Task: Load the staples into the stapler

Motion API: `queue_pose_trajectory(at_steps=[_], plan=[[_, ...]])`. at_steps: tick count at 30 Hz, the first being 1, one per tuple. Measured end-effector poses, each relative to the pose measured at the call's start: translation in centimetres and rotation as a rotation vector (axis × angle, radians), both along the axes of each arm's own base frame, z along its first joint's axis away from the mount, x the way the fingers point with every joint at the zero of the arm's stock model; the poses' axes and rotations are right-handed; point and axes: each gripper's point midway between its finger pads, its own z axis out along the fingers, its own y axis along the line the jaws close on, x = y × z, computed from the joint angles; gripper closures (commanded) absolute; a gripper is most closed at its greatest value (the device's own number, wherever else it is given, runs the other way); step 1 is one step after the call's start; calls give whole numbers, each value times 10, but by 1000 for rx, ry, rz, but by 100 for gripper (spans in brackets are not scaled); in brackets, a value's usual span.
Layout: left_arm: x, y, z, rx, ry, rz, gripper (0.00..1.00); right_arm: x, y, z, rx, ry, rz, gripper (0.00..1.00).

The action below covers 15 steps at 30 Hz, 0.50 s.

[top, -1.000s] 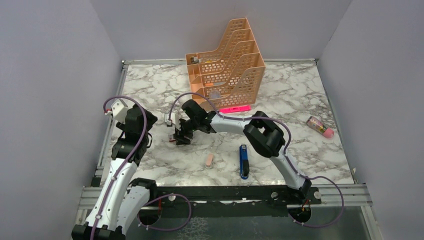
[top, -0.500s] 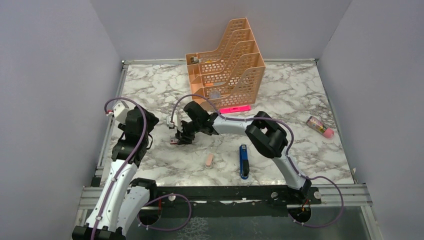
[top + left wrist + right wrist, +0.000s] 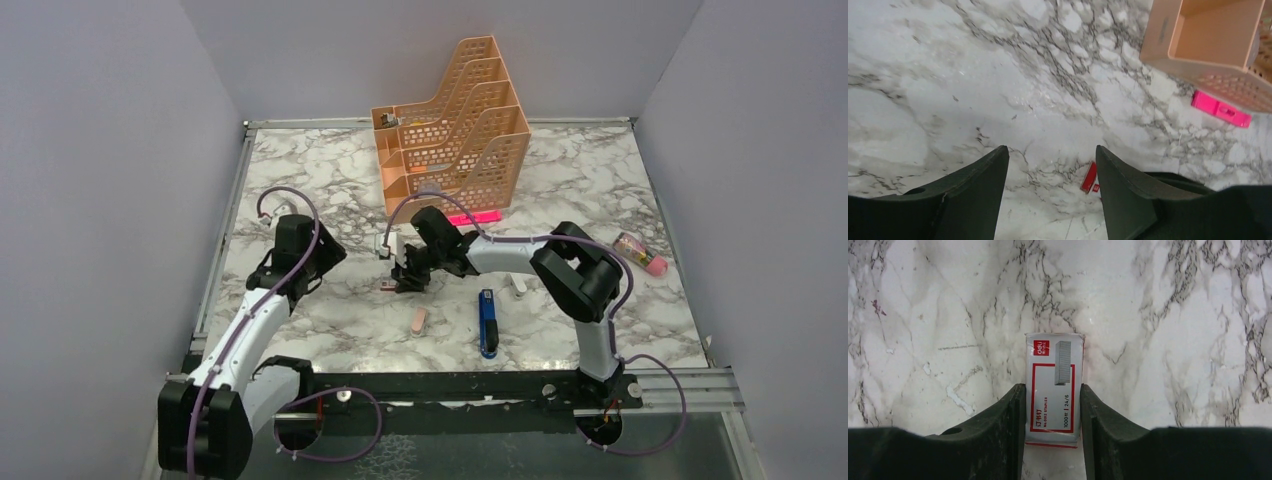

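Note:
My right gripper [image 3: 400,281] is shut on the staples box [image 3: 1054,385], a white box with a red label, gripped by its long sides just over or on the marble; I cannot tell which. The box's red edge also shows in the left wrist view [image 3: 1089,177] beside the right finger. The blue stapler [image 3: 487,322] with black ends lies closed near the front edge, right of the box. My left gripper [image 3: 322,262] is open and empty, left of the box, and points toward it in the left wrist view [image 3: 1051,150].
A peach desk organizer [image 3: 450,130] stands at the back, with a flat pink bar [image 3: 470,217] in front of it. A peach-pink oblong piece [image 3: 419,320] lies left of the stapler. A small white piece [image 3: 518,288] and a pink-capped tube [image 3: 640,253] lie to the right.
My right gripper has carried the staples box to the right, toward the stapler. My left arm has swung right and inward, its gripper now facing the box.

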Motion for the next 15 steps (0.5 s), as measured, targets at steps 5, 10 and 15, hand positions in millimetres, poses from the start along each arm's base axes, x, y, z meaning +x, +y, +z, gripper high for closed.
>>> queue_pose_trajectory(at_steps=[5, 10, 15], plan=[[-6, -33, -34, -109, 72, -149, 36, 7, -11, 0, -2, -5, -22, 37], [-13, -65, -59, -240, 131, -286, 42, 9, -10, 2, 0, -18, -18, 37], [-12, -88, -70, -355, 128, -371, 56, 8, -11, 1, -5, -15, -14, 47]])
